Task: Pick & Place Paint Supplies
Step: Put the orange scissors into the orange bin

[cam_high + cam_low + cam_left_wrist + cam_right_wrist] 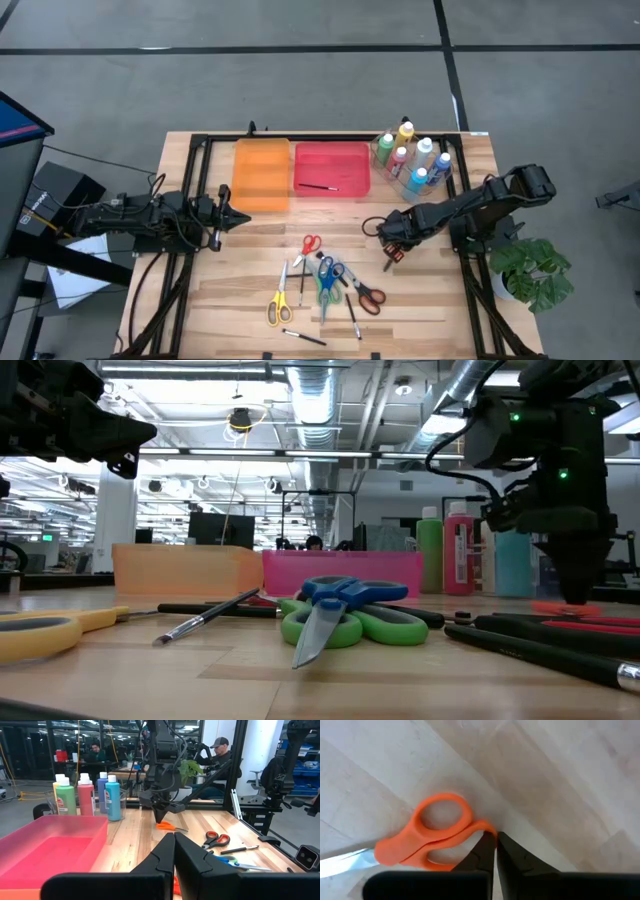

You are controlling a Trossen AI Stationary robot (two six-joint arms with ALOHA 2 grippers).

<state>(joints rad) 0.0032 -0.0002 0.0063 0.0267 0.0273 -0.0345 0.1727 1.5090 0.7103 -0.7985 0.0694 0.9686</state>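
Orange-handled scissors [427, 837] lie flat on the wooden table, toward its right side [389, 257]. My right gripper [495, 837] points straight down at them, shut, its tips at the handle end [161, 817]. My left gripper [174, 840] waits level and shut above the table's left side [240, 216]. Red [310, 245], yellow [278, 305], blue and green [328, 280] scissors and thin brushes [303, 337] lie near the front. Paint bottles [412, 160] stand at the far right. My right gripper comes from above, pointing down, and its shut fingertips [487, 845] meet the outer end of one orange handle loop [482, 826]. The scissors lie flat on the table. Whether any of the handle is caught between the fingers, I cannot tell.
An orange tray [262, 175] and a red tray [345, 155] holding one brush [318, 186] stand at the far middle. The bottles stand in a clear holder. A potted plant [530, 270] sits off the table's right edge. People sit at desks beyond the table.
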